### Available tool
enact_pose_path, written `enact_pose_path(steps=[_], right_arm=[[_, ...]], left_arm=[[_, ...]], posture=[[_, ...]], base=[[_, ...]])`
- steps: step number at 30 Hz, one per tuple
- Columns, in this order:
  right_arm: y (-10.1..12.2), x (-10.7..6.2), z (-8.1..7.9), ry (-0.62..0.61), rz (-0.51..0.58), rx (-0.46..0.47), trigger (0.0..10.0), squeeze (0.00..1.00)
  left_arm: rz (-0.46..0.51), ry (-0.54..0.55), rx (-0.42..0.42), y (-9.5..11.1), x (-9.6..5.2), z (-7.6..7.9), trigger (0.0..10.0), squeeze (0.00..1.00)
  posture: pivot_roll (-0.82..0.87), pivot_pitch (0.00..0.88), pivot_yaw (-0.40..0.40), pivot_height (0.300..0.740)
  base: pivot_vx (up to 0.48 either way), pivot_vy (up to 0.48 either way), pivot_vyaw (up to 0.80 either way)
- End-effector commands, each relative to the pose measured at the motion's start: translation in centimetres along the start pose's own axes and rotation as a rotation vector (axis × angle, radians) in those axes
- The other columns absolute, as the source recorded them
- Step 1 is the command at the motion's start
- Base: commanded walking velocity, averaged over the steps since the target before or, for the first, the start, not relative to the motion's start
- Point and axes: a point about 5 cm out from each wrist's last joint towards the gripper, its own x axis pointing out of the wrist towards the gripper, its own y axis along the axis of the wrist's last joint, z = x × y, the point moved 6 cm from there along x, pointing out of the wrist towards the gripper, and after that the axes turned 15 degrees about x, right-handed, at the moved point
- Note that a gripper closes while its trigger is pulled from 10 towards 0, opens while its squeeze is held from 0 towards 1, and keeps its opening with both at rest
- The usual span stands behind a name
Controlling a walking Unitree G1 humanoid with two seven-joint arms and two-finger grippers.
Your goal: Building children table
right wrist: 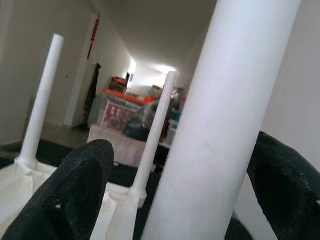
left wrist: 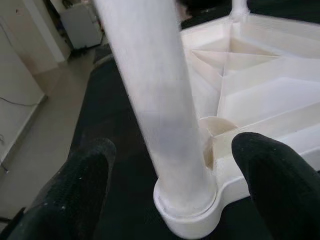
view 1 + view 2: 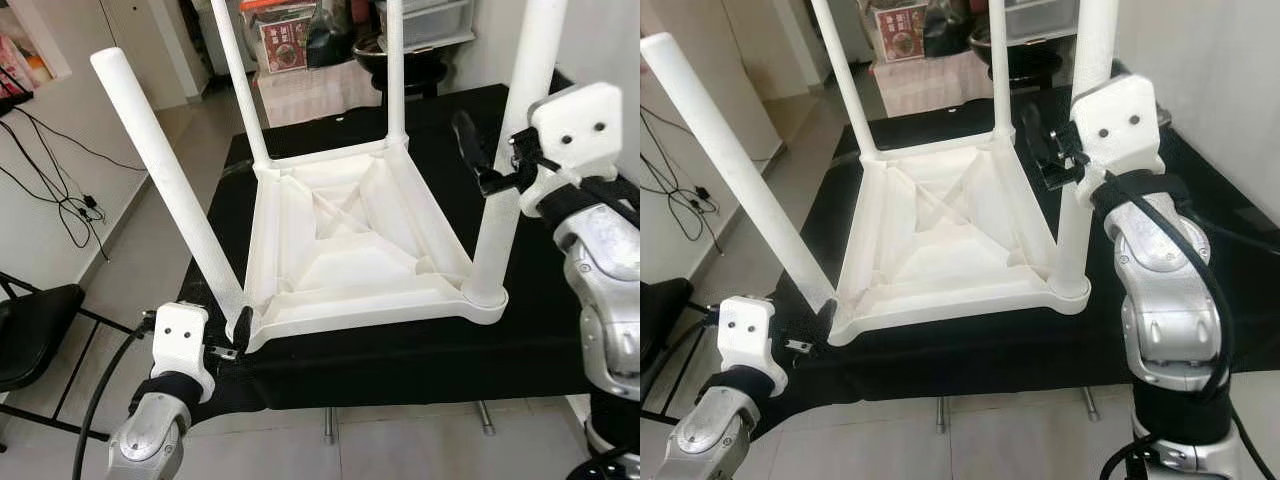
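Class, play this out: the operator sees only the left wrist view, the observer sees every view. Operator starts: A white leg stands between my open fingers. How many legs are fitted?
Observer: Four legs stand on the upturned tabletop. The near-left leg, at your left gripper, leans outward.
Operator: Where is the other gripper?
Observer: The right gripper, open, straddles the near-right leg well above its base.

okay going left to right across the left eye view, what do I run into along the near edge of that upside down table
Black chair → left gripper at the base of the near-left leg → white tabletop underside → near-right leg → right gripper around that leg.
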Motion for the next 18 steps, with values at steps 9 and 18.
enact_pose_path(steps=[9, 18], right_arm=[[-0.04, 0.31, 0.79, -0.015, -0.036, 0.028, 0.0, 0.0], [0.13, 0.11, 0.52, 0.018, -0.056, 0.053, 0.0, 0.0]], left_arm=[[-0.039, 0.058, -0.035, -1.86, 0.0, -1.72, 10.0, 0.0], [-0.014, 0.031, -0.067, -2.11, 0.39, -1.89, 10.0, 0.0]], posture=[[-0.18, 0.089, 0.091, 0.74], [-0.2, 0.145, 0.081, 0.74]], base=[[0.0, 0.0, 0.0], [0.0, 0.0, 0.0]])
